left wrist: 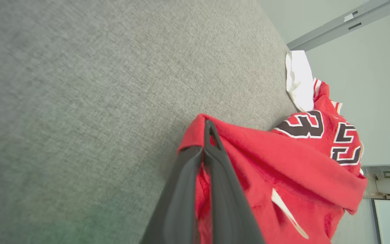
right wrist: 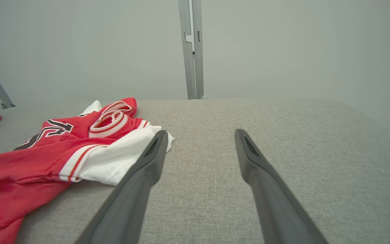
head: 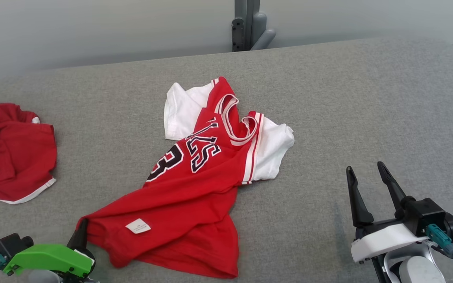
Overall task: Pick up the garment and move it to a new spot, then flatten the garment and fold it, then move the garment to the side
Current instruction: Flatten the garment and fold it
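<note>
The garment [head: 195, 184] is a red jersey with white sleeves and black-and-white lettering, lying crumpled in the middle of the grey surface [head: 348, 102]. My left gripper [head: 81, 232] sits at the lower left, shut on the jersey's near left corner. In the left wrist view its dark fingers [left wrist: 215, 176] pinch the red cloth [left wrist: 283, 159] at a fold. My right gripper [head: 366, 173] stands open at the lower right, apart from the jersey. The right wrist view shows the right gripper [right wrist: 200, 135] with bare grey fabric between its fingers and the jersey [right wrist: 63, 149] off to the left.
A second red garment [head: 12, 153] with a white trim lies bunched at the left edge. A grey post [head: 248, 23] stands behind the far edge against a pale wall. Bare grey surface stretches to the right of the jersey.
</note>
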`<state>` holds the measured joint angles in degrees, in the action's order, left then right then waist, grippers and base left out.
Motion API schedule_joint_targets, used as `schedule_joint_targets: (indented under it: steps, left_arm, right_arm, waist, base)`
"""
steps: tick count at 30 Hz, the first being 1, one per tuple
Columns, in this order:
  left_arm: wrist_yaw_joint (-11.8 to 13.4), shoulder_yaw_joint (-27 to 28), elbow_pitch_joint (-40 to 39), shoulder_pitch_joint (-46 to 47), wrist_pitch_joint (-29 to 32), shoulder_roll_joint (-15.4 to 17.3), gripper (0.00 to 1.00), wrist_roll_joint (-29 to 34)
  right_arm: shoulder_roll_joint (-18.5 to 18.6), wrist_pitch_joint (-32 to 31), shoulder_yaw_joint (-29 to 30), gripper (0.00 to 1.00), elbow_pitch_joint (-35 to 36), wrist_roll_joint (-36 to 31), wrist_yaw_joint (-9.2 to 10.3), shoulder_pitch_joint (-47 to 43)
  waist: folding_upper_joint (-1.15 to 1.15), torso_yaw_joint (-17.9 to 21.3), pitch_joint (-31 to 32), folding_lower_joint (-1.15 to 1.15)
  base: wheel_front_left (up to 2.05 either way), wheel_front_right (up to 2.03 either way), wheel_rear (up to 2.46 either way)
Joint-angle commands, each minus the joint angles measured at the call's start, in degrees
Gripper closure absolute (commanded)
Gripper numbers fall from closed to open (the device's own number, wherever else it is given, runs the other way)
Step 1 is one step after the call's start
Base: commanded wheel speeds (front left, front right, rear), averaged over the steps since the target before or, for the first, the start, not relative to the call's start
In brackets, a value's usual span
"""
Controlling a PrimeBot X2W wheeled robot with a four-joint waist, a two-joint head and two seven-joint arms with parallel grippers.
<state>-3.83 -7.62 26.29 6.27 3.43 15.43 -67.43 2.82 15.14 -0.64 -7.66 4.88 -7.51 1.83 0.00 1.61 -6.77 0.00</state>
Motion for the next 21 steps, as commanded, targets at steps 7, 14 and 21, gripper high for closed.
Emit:
schedule_joint_targets:
  steps: [7, 14, 21]
  left_arm:
    - [0.16, 0.51, -2.65, -2.76, -2.48, 1.05, 0.00, 1.70]
    - [2.22, 1.08, -10.77, -9.41, -1.75, 1.33, 0.00, 0.54]
    - [4.41, -2.46, -12.18, -10.98, 0.57, -1.32, 0.00, 1.14]
  right_arm:
    - [0.14, 0.00, -0.07, 0.00, -0.28, -0.25, 0.04, -1.71]
    - [0.13, 0.01, 0.38, 0.00, -0.04, 0.08, 0.04, -2.50]
    - [0.14, 0.01, -0.57, 0.00, -0.38, -0.02, 0.04, -1.47]
  waist:
    - [0.00, -1.60, 1.97, 0.00]
    - [0.00, -2.32, 2.38, 0.00]
    - [0.00, -2.36, 1.94, 0.00]
  base:
    - [0.00, 0.00, 0.00]
    - [0.00, 0.00, 0.00]
    - [0.00, 0.00, 0.00]
